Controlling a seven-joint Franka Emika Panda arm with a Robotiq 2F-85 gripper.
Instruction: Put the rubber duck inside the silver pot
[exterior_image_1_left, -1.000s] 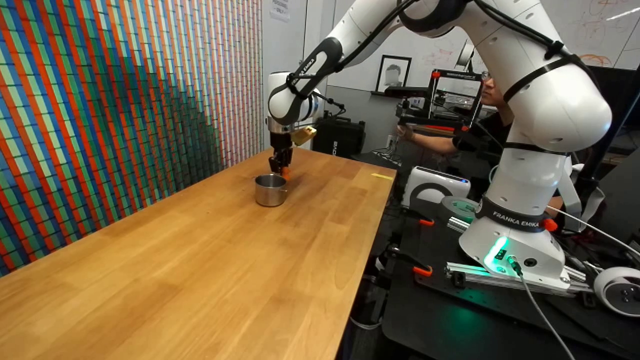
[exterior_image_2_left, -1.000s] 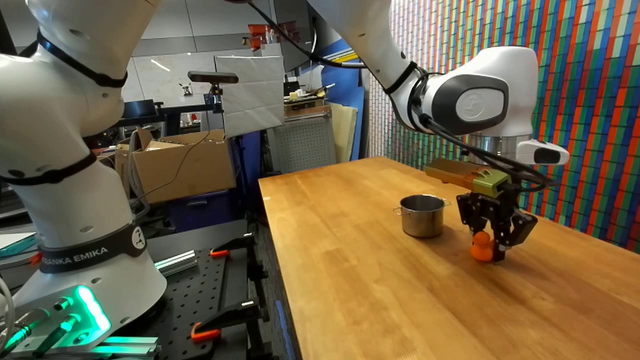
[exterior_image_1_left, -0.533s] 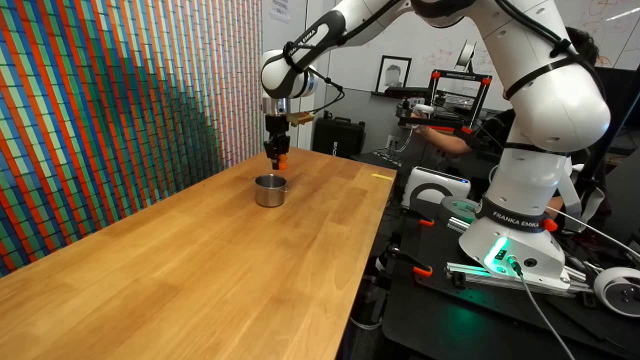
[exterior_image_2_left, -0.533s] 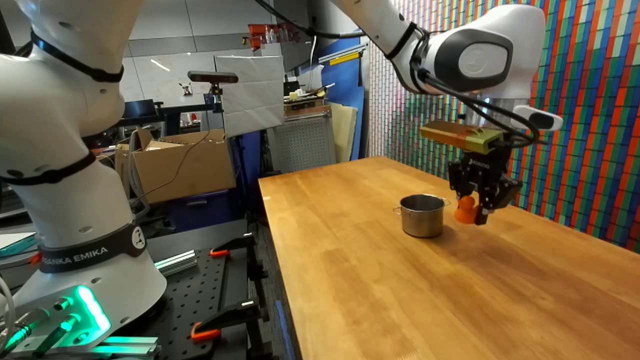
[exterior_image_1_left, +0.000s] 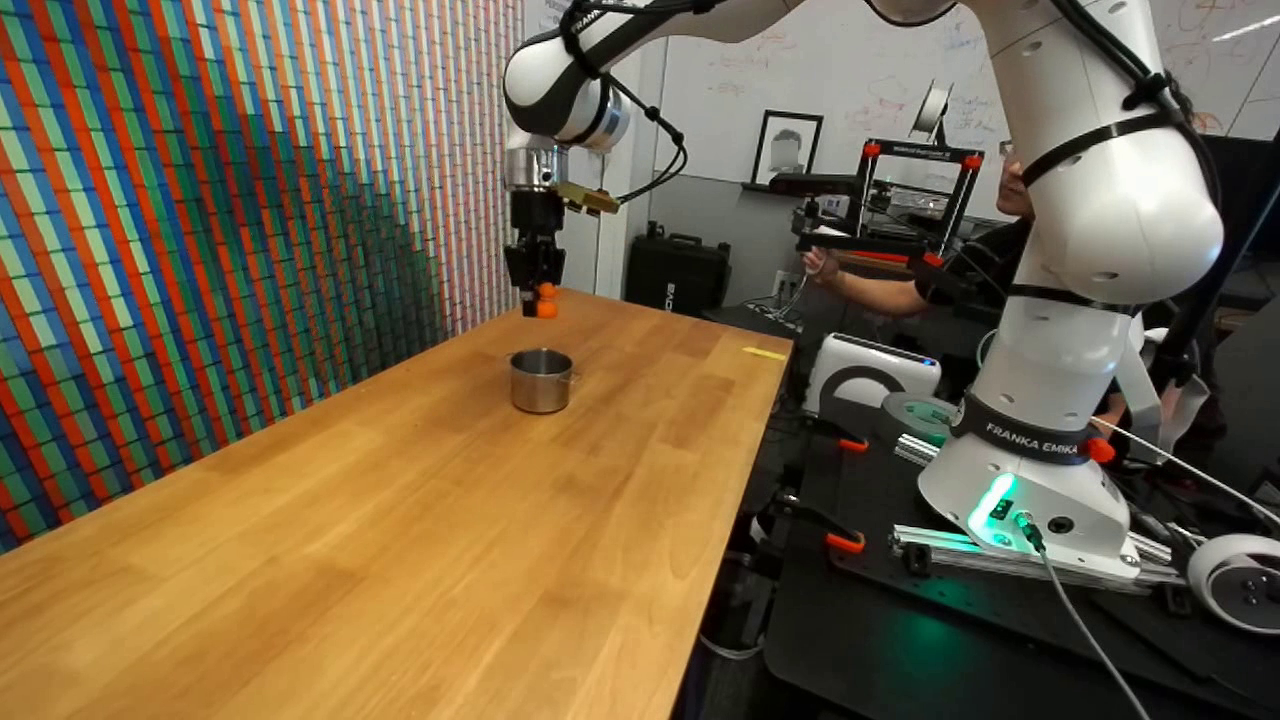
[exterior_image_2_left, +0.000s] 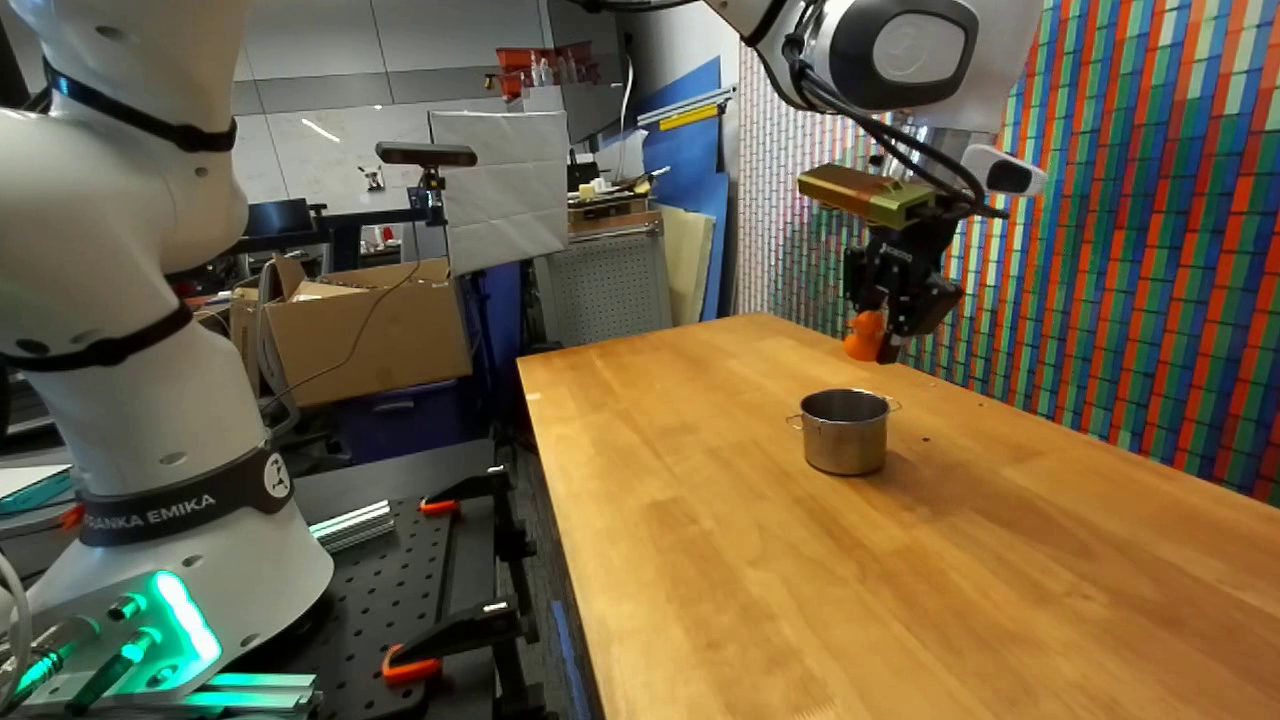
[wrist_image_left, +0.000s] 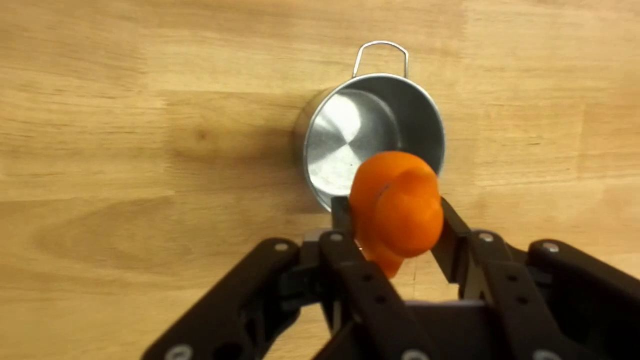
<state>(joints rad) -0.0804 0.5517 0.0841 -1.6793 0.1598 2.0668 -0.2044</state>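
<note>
Orange rubber duck (wrist_image_left: 395, 206), head up, long axis near-vertical, in gripper (wrist_image_left: 397, 225)

Multicolored striped backdrop (exterior_image_1_left: 230, 250) is running along the left long edge of the tabletop (exterior_image_1_left: 400, 560) in an exterior view. Same view: yellow tape strip (exterior_image_1_left: 764, 353) is lying near the far right corner; black case (exterior_image_1_left: 680, 272) is standing past the far edge, framed picture (exterior_image_1_left: 787, 145) is showing higher up. White device (exterior_image_1_left: 880, 365) is sitting just off the far right corner. Partly hidden person (exterior_image_1_left: 985, 262) is showing beyond that, near a 3D printer (exterior_image_1_left: 915, 200). In an exterior view, cardboard box (exterior_image_2_left: 370, 335) is showing above a blue bin (exterior_image_2_left: 400, 420), past the far left corner; two orange-tipped clamps (exterior_image_2_left: 455, 638) are sitting beside the left long edge.
</note>
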